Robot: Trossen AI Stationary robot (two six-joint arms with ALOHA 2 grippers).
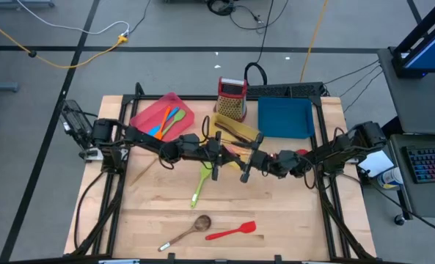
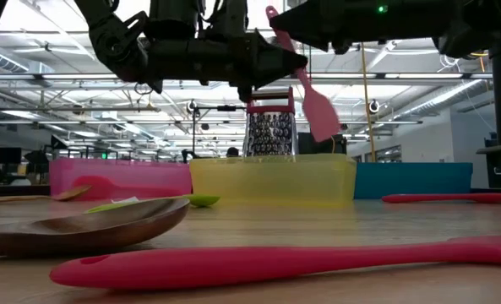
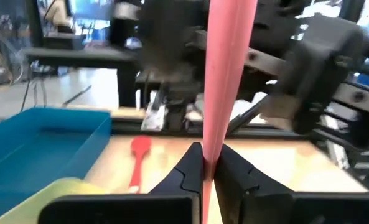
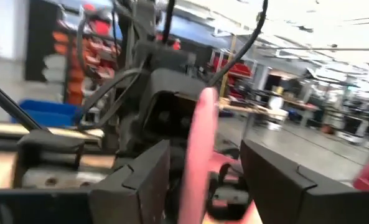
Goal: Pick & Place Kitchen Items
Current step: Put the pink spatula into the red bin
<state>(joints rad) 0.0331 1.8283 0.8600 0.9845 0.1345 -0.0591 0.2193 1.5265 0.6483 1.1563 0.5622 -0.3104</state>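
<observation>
A pink spatula (image 2: 305, 84) hangs tilted above the table's middle, blade (image 2: 322, 114) low, handle end high. My left gripper (image 1: 218, 158) is shut on it. My right gripper (image 1: 248, 167) is open, and its fingers (image 4: 144, 177) stand on either side of the spatula's handle end (image 4: 200, 130) without touching it. On the table lie a green spatula (image 1: 200, 183), a brownish spoon (image 1: 191, 227), a red spatula (image 1: 232, 232) and a red spoon (image 1: 287, 155). Orange, blue and green utensils lie in the pink tray (image 1: 162, 114). My left gripper pinches the pink spatula's handle (image 3: 208, 155) between its two fingertips. The fingers come at it about level from the table's left and lie across the handle. The spatula is lifted clear of the table, tilted, with its blade lower than its handle end.
A yellow tray (image 1: 235, 132) stands right behind the two grippers, with a blue tray (image 1: 284, 117) at the back right and a red-topped box grater (image 1: 232, 99) behind it. Bare wood lies at the table's near left and near right.
</observation>
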